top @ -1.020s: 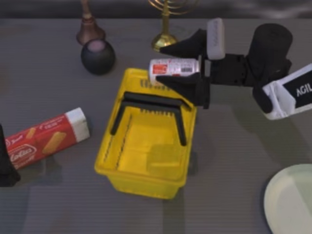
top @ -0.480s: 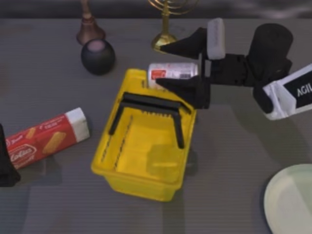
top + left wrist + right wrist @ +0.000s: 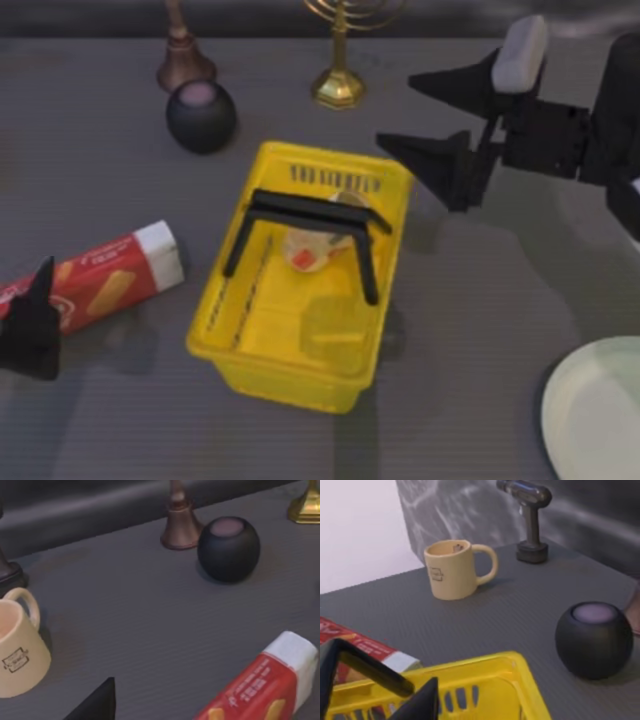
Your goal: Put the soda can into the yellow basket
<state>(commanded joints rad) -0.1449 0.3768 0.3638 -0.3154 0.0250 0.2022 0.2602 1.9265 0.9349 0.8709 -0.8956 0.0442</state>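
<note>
The soda can lies inside the yellow basket, under its black folding handles, toward the basket's far end. My right gripper hangs open and empty above the table, just right of the basket's far right corner and apart from the can. One of its fingers shows in the right wrist view over the basket's slotted rim. My left gripper sits at the table's left edge beside the red biscuit packet, with one dark fingertip in its wrist view.
A black sphere, a brown bell and a gold candle holder stand behind the basket. A pale plate lies at the front right. A cream mug and a drill stand farther left.
My right gripper let go of the soda can, which dropped into the basket. The gripper then drew back to the right and farther off. My left gripper shifted slightly right.
</note>
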